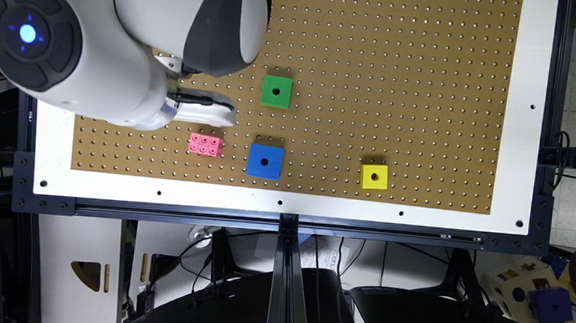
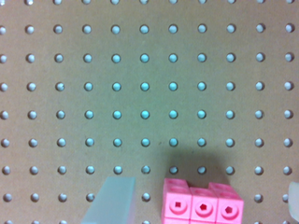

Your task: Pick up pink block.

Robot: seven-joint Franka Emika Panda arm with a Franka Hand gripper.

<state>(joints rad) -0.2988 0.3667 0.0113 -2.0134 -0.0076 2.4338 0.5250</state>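
One pink block (image 1: 206,144) (image 2: 202,204); three holed cubes: one green cube (image 1: 276,91), one blue cube (image 1: 264,161), one yellow cube (image 1: 373,177). One pegboard (image 1: 399,63) (image 2: 140,93).

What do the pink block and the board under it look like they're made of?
Pink block: probably moulded plastic, with uniform saturated colour, crisp edges and round studs, and a slight sheen in the wrist view. Board: looks like brown hardboard pegboard, matte and fibrous, with a regular grid of holes; the material cannot be confirmed.
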